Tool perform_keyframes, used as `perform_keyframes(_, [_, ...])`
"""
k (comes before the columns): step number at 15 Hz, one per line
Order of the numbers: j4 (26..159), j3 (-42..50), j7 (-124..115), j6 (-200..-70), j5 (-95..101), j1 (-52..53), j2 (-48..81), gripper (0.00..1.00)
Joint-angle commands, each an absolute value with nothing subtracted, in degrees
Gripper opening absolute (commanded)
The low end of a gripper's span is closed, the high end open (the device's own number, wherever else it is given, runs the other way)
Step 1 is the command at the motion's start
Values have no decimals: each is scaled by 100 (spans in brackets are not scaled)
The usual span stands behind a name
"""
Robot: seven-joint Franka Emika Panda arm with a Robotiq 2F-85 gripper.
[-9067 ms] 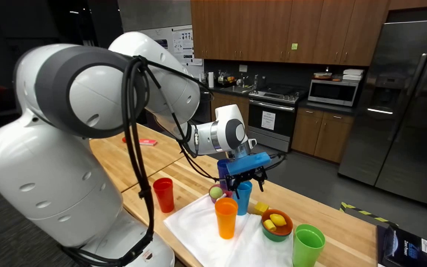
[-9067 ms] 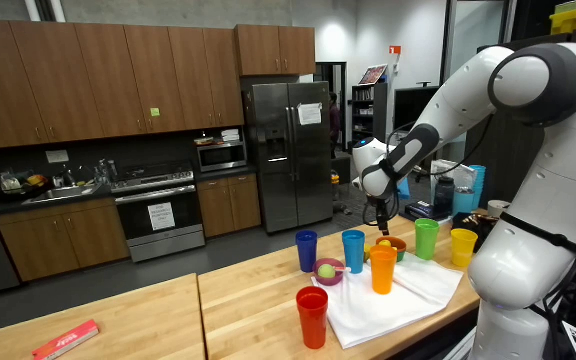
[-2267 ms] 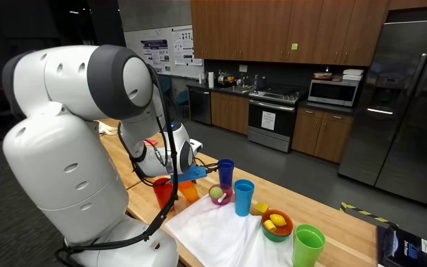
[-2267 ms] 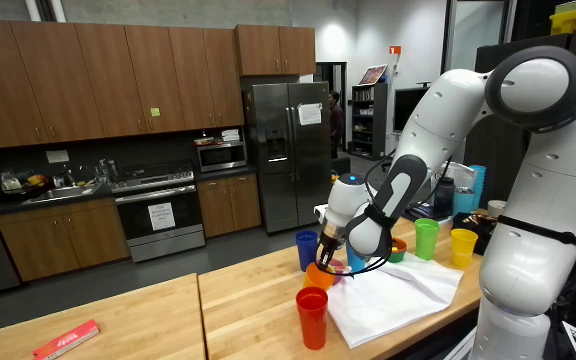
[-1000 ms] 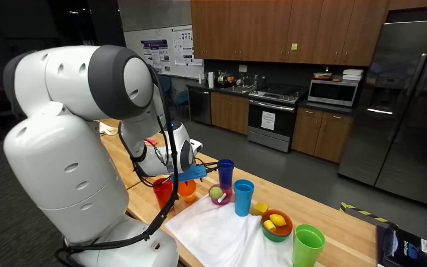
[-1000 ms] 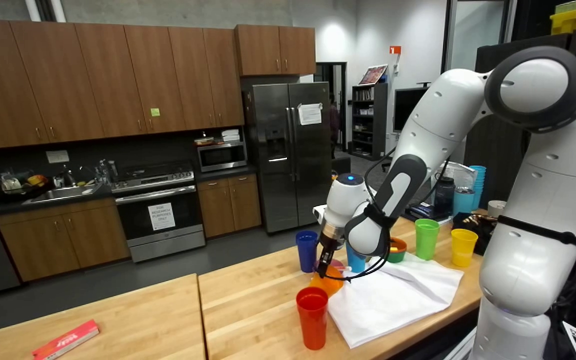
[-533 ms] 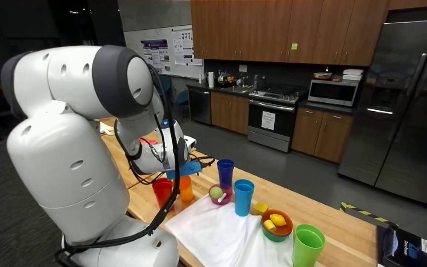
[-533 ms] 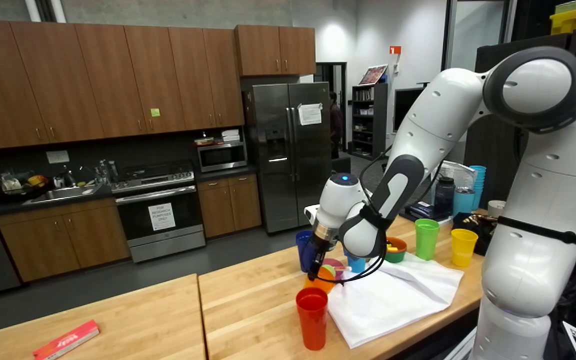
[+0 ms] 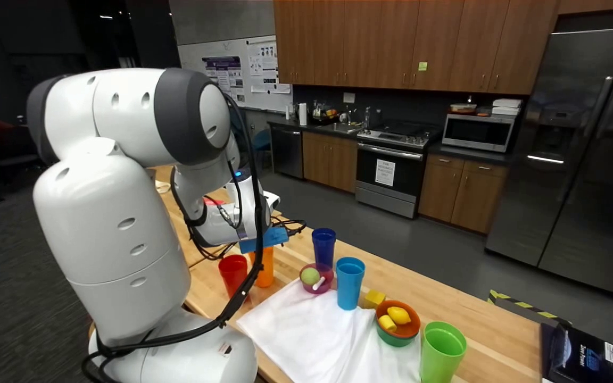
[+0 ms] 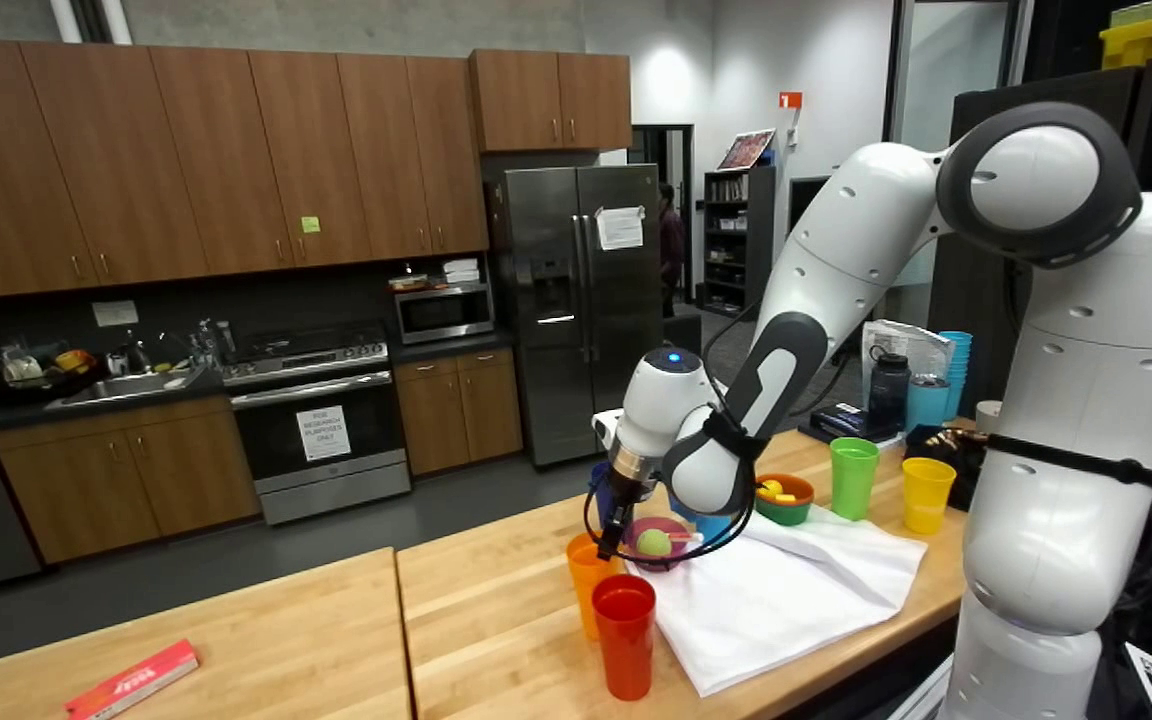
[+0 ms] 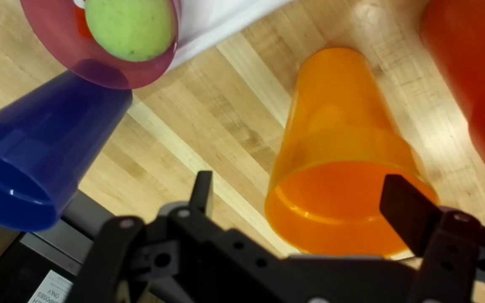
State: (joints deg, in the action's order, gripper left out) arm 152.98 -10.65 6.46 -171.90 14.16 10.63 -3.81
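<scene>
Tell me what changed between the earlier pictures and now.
The gripper took hold of the orange cup, carried it leftward in both exterior views, off the white cloth, and let it go upright on the wooden table beside the red cup. Its jaws now stand open. The red cup, dark blue cup and green cup stayed put.
</scene>
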Motion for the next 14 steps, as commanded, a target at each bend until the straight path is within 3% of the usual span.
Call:
perform_keyframes(1, [15080, -1146, 370, -17350, 1783, 997, -248, 100])
perform_keyframes(14, [15110, -1107, 488, -17263, 1663, 1064, -295, 100])
